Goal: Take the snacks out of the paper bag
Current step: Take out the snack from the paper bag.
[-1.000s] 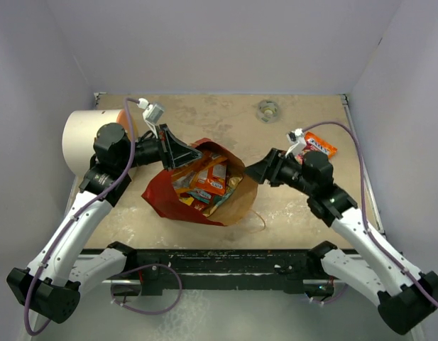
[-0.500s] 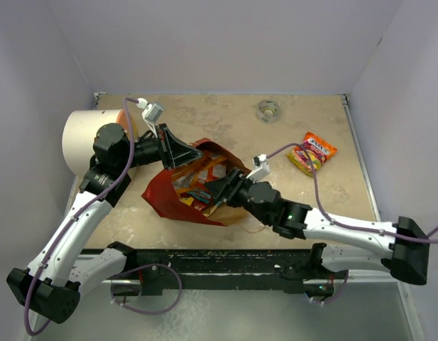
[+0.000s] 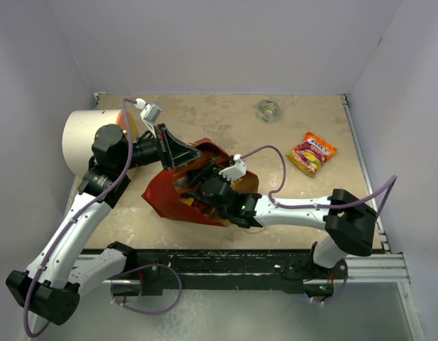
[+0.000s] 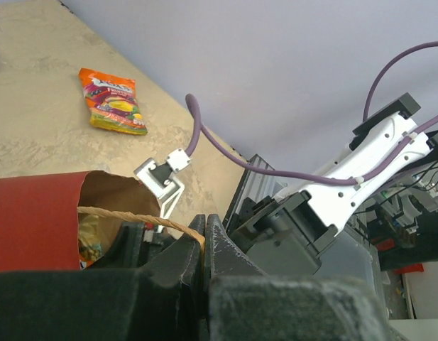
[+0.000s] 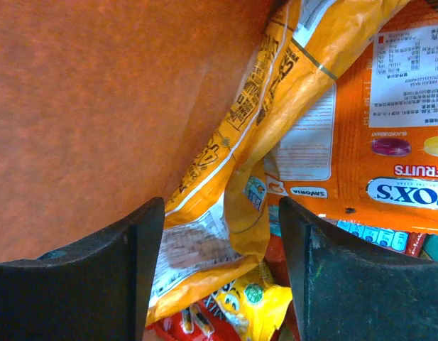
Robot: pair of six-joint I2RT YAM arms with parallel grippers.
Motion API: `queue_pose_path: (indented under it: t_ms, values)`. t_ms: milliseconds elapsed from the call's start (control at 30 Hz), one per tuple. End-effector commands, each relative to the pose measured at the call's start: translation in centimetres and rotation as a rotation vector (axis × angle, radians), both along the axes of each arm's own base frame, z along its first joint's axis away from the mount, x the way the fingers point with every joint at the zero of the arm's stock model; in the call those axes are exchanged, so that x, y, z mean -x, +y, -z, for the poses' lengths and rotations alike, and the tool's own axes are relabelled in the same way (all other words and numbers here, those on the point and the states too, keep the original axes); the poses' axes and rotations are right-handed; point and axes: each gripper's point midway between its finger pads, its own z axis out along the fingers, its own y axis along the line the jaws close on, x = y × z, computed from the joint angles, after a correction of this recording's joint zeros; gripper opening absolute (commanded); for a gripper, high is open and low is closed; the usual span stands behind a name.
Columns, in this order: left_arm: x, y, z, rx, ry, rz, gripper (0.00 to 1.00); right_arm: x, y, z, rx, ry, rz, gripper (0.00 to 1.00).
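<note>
The red paper bag [image 3: 160, 193] lies on its side at table centre, its mouth toward the right. My left gripper [image 3: 184, 153] is shut on the bag's twisted paper handle [image 4: 144, 220] and holds the upper rim up. My right gripper [image 3: 204, 186] is open inside the bag's mouth. In the right wrist view its fingers [image 5: 98, 270] straddle a tan-gold packet [image 5: 226, 192], with an orange packet [image 5: 375, 135], a yellow one [image 5: 258, 302] and a red one [image 5: 197, 323] beside it. One orange-red snack packet [image 3: 312, 153] lies on the table at the right.
A white cylinder with an orange end [image 3: 87, 138] lies at the left behind my left arm. A small clear tape roll [image 3: 267, 110] sits at the back. The table's right rail [image 3: 364, 177] runs past the loose packet.
My right arm has swung left from beside the loose packet and pushed its open gripper into the bag's mouth. My left gripper has kept hold of the handle.
</note>
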Motion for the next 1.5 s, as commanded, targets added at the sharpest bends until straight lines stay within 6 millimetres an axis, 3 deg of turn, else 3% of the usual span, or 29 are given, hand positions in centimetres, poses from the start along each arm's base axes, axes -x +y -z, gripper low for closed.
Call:
queue_pose_path:
  t_ms: [0,167,400,533,633,767,1233,1467]
  values:
    - [1.1,0.2,-2.2,0.039,-0.073,0.014,0.00,-2.0,1.2,-2.7,-0.113,-0.044,0.114,0.66]
    - [1.3,0.2,-2.3,0.039,-0.072,0.020,0.00,-3.0,2.7,-1.6,-0.081,-0.036,0.140,0.60]
    - [1.6,0.3,-2.0,0.040,-0.067,0.024,0.00,-4.0,2.1,0.4,-0.008,-0.012,0.230,0.51]
    - [1.6,0.5,-1.9,0.035,-0.069,0.009,0.00,-4.0,1.7,0.8,0.013,0.002,0.241,0.36]
    - [1.4,0.6,-1.7,0.027,-0.066,-0.012,0.00,-3.8,1.2,-0.4,0.014,-0.009,0.235,0.24]
    - [0.9,1.0,-1.4,0.025,-0.055,-0.063,0.00,-3.5,0.5,-2.3,0.009,-0.033,0.219,0.01]
    - [-1.0,2.2,-0.8,0.001,-0.044,-0.204,0.00,1.0,-1.8,-7.9,-0.031,-0.066,-0.044,0.00]
    - [-2.4,2.7,0.0,-0.043,-0.010,-0.272,0.00,5.2,-3.8,-10.0,-0.028,-0.094,-0.262,0.00]
